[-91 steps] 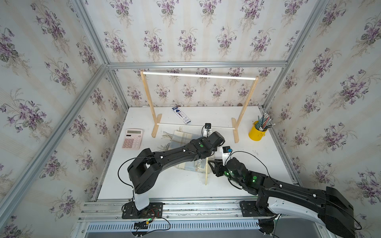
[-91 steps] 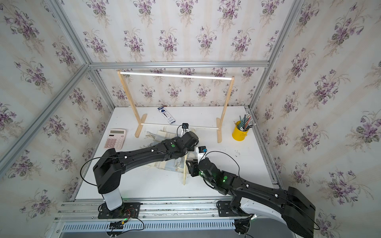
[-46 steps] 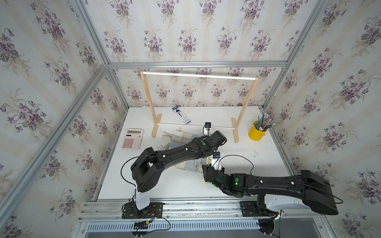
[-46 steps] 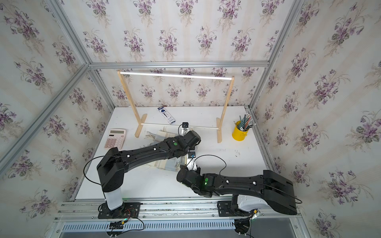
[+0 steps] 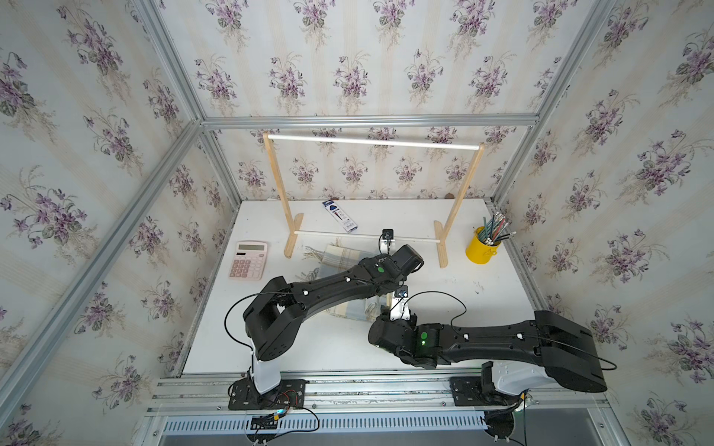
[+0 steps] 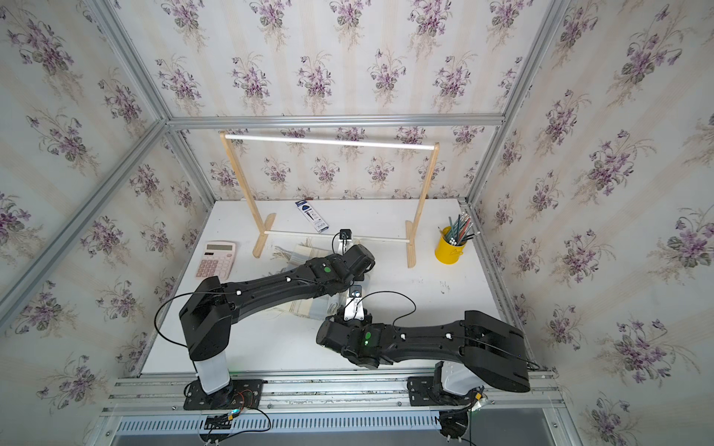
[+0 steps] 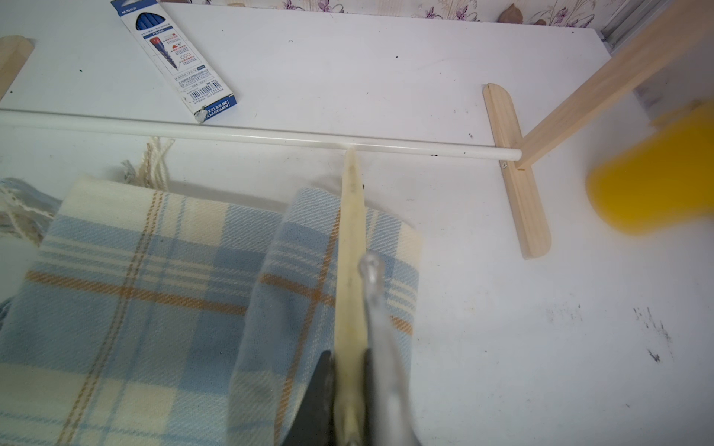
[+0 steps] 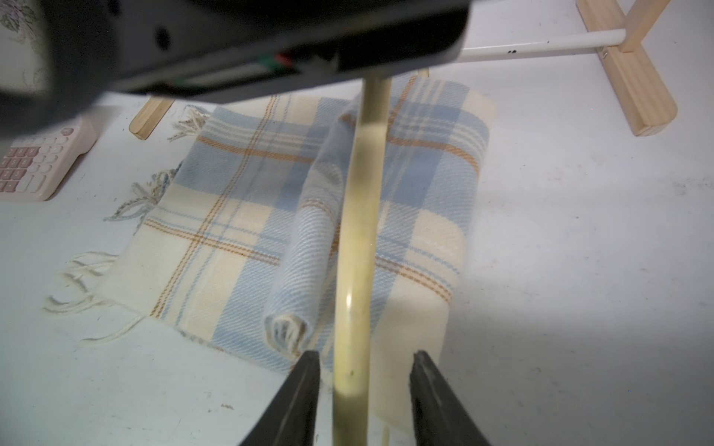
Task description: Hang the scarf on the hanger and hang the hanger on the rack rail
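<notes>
R arm (image 5: 502, 340) has swung down low across the table (image 5: 483, 270) front, forearm now lying near parallel to the rail, wrist coming in at the near end of the hanger (image 8: 361, 231). Reading: both arms are getting onto the hanger, prob. to steady it for threading. L arm (image 5: 328, 285) is reaching diag. over the scarf (image 8: 232, 216), wrist tipping down. L gripper (image 7: 347, 359) is clamping the hanger beside its metal hook (image 7: 373, 278). R gripper (image 8: 363, 359) is narrowing, jaws straddling the hanger arm w/ gaps both sides, not gripping yet. Scarf is lying folded on the table under the hanger, one fold rucking up alongside; not hung yet.
</notes>
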You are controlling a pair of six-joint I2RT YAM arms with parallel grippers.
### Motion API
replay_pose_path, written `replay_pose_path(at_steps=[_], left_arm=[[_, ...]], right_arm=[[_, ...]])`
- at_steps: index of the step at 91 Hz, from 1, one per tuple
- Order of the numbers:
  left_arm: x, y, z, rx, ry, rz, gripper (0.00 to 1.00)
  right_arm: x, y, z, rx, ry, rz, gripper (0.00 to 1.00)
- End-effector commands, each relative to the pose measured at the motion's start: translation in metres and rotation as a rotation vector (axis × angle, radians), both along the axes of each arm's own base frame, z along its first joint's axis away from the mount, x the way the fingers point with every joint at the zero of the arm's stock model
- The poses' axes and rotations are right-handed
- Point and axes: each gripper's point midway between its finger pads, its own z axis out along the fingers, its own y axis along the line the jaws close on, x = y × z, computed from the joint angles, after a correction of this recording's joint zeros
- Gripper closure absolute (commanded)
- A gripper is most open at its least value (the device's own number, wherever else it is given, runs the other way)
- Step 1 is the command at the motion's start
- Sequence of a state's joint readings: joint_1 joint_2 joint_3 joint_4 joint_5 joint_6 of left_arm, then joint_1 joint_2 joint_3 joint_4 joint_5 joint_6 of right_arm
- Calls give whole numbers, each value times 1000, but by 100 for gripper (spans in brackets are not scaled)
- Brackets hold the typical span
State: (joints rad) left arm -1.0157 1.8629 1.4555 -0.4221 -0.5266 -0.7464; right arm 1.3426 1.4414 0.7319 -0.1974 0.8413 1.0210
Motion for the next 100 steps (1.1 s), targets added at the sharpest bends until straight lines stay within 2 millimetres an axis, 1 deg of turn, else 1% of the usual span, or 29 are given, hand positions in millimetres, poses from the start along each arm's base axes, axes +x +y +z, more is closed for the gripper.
replay_pose_path(at_steps=[1,11,24,40,51,56,61,79,82,89,93,96,100], left_arm=[[-5,3,-6,9,31,-6,100],[-6,2,-8,7,39,-8,100],[-7,1,-9,-3,46,-9,100],[-9,1,-9,-8,53,-13,100],[-9,1,-10,-7,56,-12,100],[-9,1,-11,-5,58,-11,100],[-9,1,-12,-4,58,-11,100],[-9,3,-12,13,63,-7,100],[-9,4,-13,21,65,-5,94],[-9,7,-11,39,64,2,72],[-8,9,-9,46,62,12,63],[-8,11,-8,50,59,20,58],[-8,13,-6,54,54,25,54]], right_arm=[[5,-8,6,-30,-46,-37,57],[7,-7,8,-41,-57,-40,60],[7,-5,4,-56,-57,-36,63],[9,-3,2,-75,-60,-34,72],[10,-2,2,-84,-64,-36,82],[11,-1,3,-87,-65,-35,90],[12,-1,2,-92,-64,-36,100],[12,0,-2,-113,-55,-37,100],[12,-1,-3,-115,-55,-37,100],[12,-2,-3,-119,-53,-39,100],[12,-3,-3,-122,-53,-42,100],[12,-4,-3,-120,-53,-43,100],[12,-5,-4,-122,-52,-46,100]])
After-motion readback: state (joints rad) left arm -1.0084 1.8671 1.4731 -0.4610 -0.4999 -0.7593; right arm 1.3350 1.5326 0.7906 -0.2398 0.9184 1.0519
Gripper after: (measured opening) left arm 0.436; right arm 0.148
